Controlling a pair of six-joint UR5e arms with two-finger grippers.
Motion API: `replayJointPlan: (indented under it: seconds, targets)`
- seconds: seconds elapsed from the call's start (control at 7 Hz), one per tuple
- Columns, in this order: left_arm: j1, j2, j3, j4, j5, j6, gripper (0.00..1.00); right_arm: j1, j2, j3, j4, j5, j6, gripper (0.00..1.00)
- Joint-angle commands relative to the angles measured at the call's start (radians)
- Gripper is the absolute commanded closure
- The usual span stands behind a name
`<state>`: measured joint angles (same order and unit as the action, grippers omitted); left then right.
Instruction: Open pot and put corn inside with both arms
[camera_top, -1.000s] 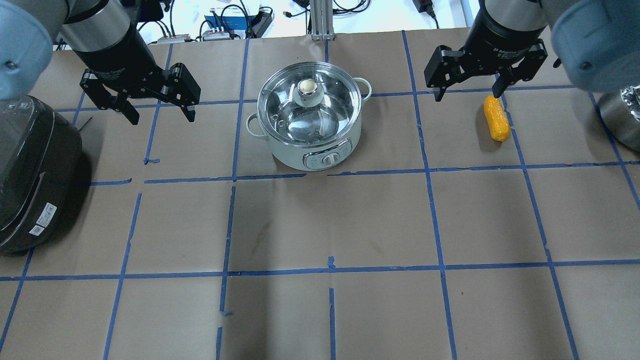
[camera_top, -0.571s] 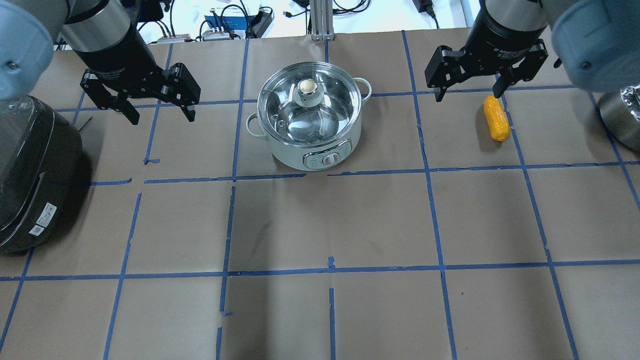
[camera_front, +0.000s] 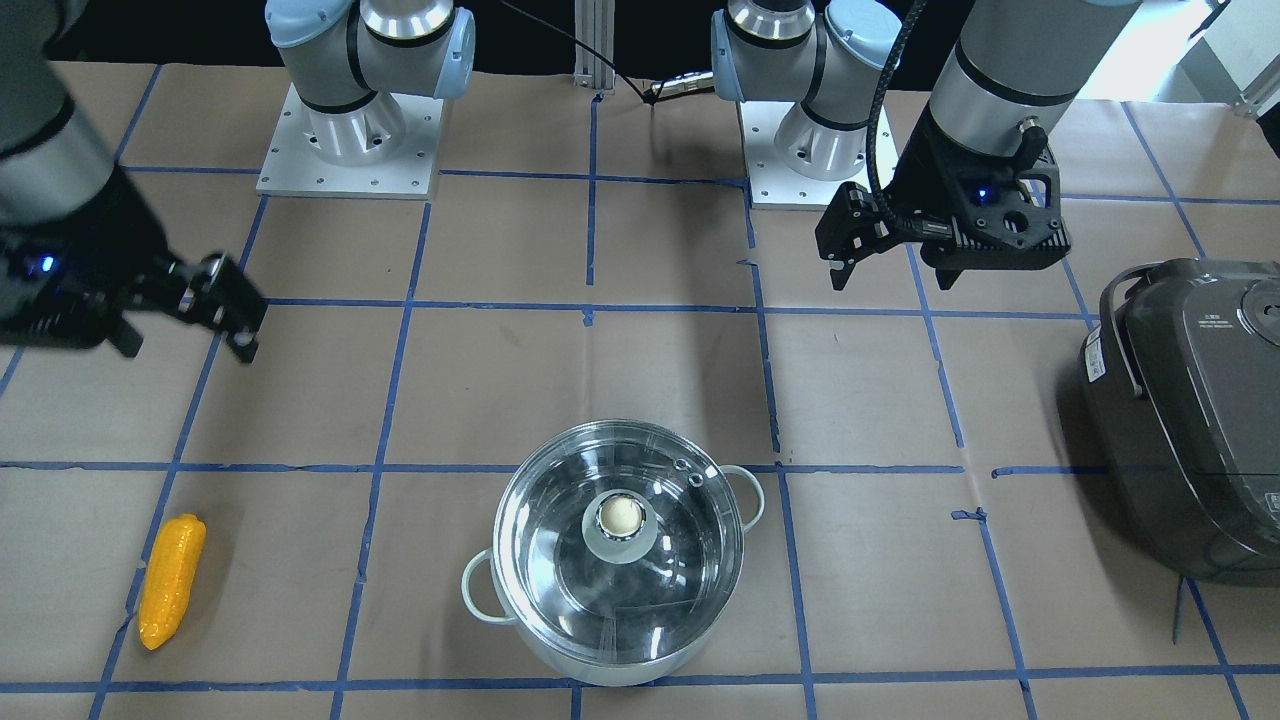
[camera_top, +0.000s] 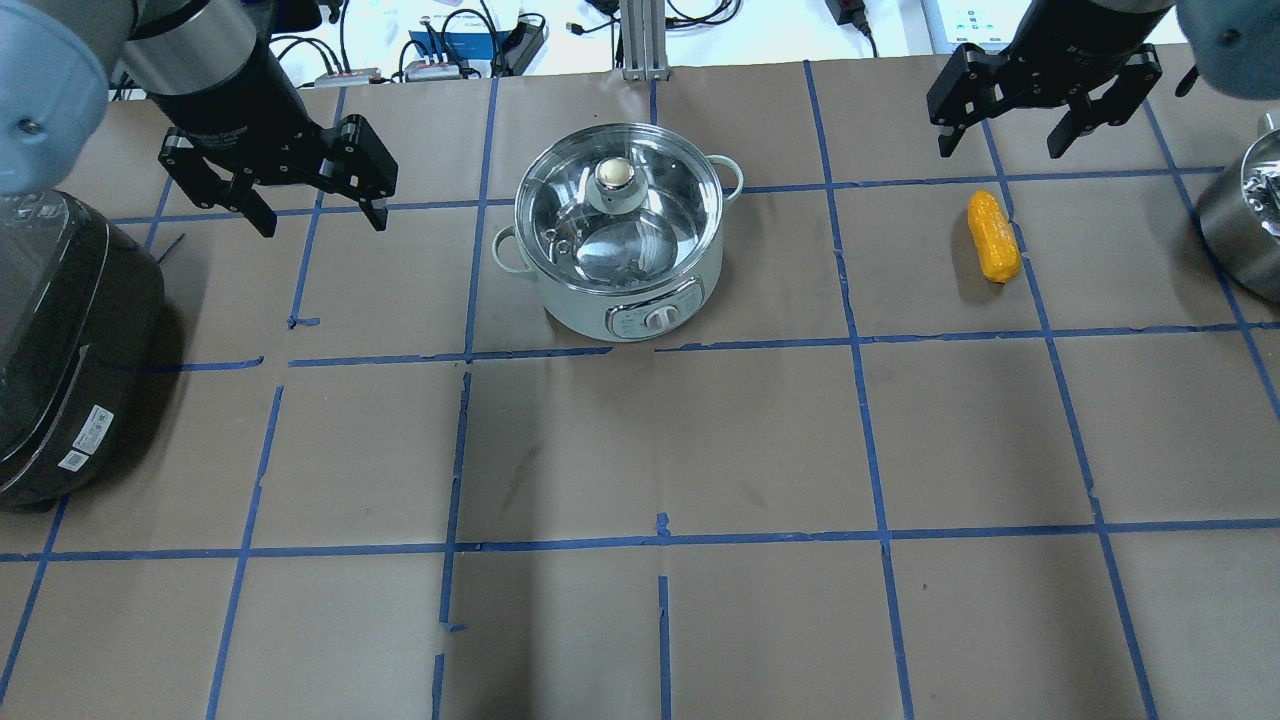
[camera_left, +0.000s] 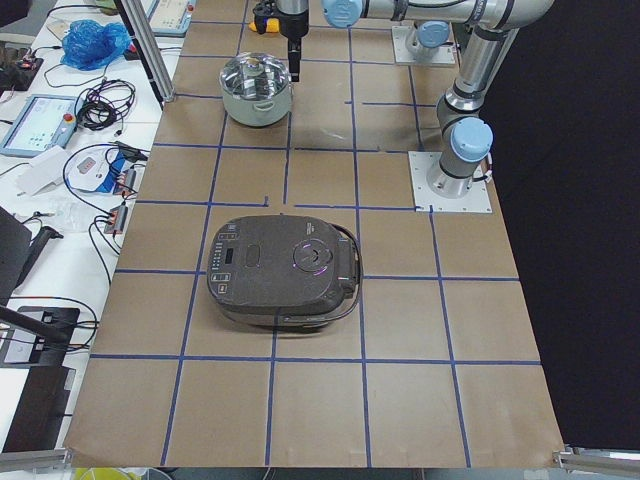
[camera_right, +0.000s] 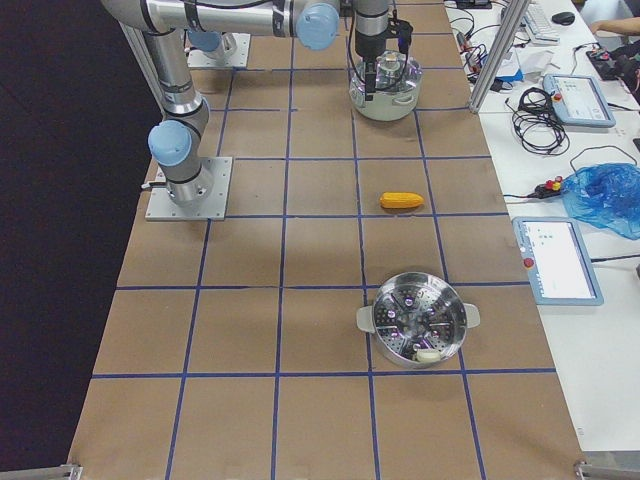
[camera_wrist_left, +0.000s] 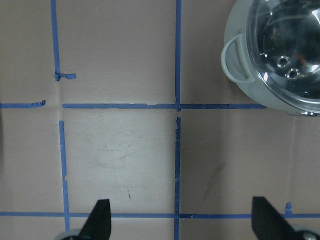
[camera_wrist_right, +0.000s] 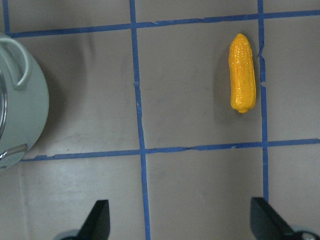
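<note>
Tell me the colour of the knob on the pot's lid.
The knob is cream on a pale grey-green base, clearest in the exterior front-facing view.

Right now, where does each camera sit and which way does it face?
Overhead exterior: behind robot, looking forward-down; open left gripper, open right gripper, pale grey-green pot with glass lid between.
Front-facing: across the table, facing both arm bases.
Exterior left: table end; dark grey rice cooker nearest, left arm beyond.
Exterior right: opposite end; small yellow plastic corn cob, right arm.
Left wrist: straight down; own fingertips, pot.
Right wrist: straight down; own fingertips, corn.
Shared: pot in all six.
</note>
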<state>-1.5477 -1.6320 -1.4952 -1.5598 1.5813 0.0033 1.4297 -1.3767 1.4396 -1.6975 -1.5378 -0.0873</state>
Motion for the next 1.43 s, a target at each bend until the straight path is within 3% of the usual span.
replayJointPlan:
  seconds: [0.0,0.29,0.57,1.0,1.14,1.29]
  targets:
    - [-0.043,-0.093,0.079,0.067,-0.001,-0.019,0.00,-0.058,0.227,-0.086,-0.124,0.002,-0.108,0.01]
    - [-0.173,-0.287,0.249,0.104,-0.006,-0.134,0.00,-0.107,0.376,-0.073,-0.339,0.004,-0.183,0.03]
    - [-0.279,-0.473,0.343,0.209,0.000,-0.239,0.00,-0.121,0.436,-0.044,-0.355,-0.002,-0.186,0.08]
    - [-0.290,-0.505,0.332,0.225,-0.015,-0.256,0.00,-0.149,0.476,0.042,-0.465,-0.008,-0.209,0.14]
    - [-0.290,-0.508,0.332,0.228,-0.020,-0.256,0.00,-0.149,0.479,0.050,-0.464,-0.008,-0.207,0.23]
    - [-0.290,-0.508,0.329,0.230,-0.055,-0.258,0.00,-0.149,0.479,0.050,-0.456,-0.005,-0.207,0.47]
